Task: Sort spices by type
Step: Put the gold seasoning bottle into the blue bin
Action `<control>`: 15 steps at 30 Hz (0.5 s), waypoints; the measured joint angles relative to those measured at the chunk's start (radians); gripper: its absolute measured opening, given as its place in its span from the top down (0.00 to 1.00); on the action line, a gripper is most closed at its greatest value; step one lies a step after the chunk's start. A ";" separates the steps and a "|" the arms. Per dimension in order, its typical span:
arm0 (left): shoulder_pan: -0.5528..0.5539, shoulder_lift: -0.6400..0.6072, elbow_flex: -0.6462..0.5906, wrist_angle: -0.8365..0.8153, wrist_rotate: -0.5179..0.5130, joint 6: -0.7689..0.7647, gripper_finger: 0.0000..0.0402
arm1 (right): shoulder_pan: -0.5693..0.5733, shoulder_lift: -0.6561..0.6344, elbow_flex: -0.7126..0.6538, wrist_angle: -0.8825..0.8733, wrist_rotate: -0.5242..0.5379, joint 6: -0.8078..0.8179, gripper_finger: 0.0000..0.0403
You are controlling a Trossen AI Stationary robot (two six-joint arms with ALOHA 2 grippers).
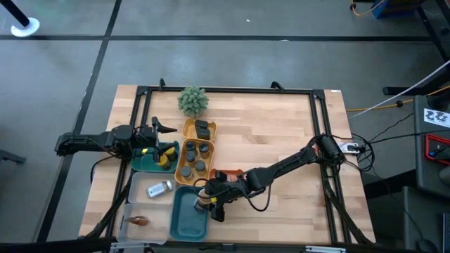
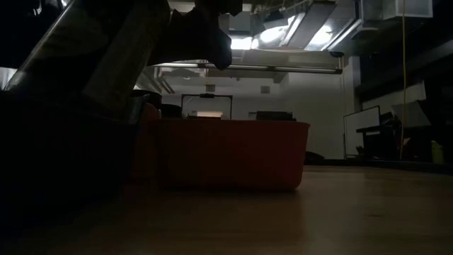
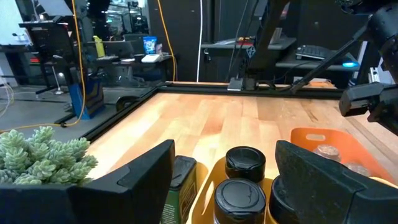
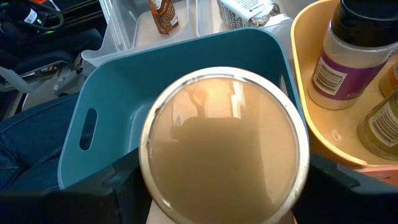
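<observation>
My right gripper (image 1: 206,202) reaches from the table's right side to the far right corner of a teal tray (image 4: 112,93) and is shut on a spice jar with a round pale lid (image 4: 224,143). Several dark-capped spice jars (image 1: 193,158) stand in a yellow tray (image 1: 187,126), and black boxes in a smaller yellow one beyond it. A bottle (image 1: 160,188) and a brown packet (image 1: 138,221) lie in a white tray (image 1: 137,184). My left gripper (image 1: 167,128) waits open at the table's left, beside the yellow tray's far end. My right gripper has the jar between its two fingers (image 4: 118,186), one on either side of the body under the lid's rim (image 4: 149,180). The wide lid hides the place of contact. The fingers slant down from the table's right side. The lid faces up, over the teal tray's edge.
A fuzzy green plant (image 1: 192,100) stands at the far edge. An orange tray (image 2: 226,156) sits partly under my right arm. A second teal tray (image 1: 144,163) with yellow things lies under my left gripper. Bare wood spreads across the table's right half (image 1: 281,126).
</observation>
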State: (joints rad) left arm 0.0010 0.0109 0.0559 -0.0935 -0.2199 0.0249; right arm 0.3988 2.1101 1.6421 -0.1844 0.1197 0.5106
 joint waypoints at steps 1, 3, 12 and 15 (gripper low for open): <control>0.000 0.000 0.000 0.000 0.000 -0.001 0.33 | 0.000 0.000 0.000 0.000 0.001 0.000 0.28; 0.000 0.000 0.000 0.000 0.000 0.003 0.33 | 0.000 0.000 0.000 -0.001 0.011 0.000 0.28; 0.000 0.000 0.000 0.000 0.000 0.001 0.33 | -0.003 0.000 0.000 -0.007 0.006 -0.003 0.28; 0.000 0.000 0.000 0.000 0.000 0.001 0.33 | -0.007 0.000 0.000 -0.012 0.031 -0.004 0.28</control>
State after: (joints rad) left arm 0.0010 0.0109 0.0559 -0.0937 -0.2203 0.0261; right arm 0.3917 2.1100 1.6421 -0.1960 0.1509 0.5069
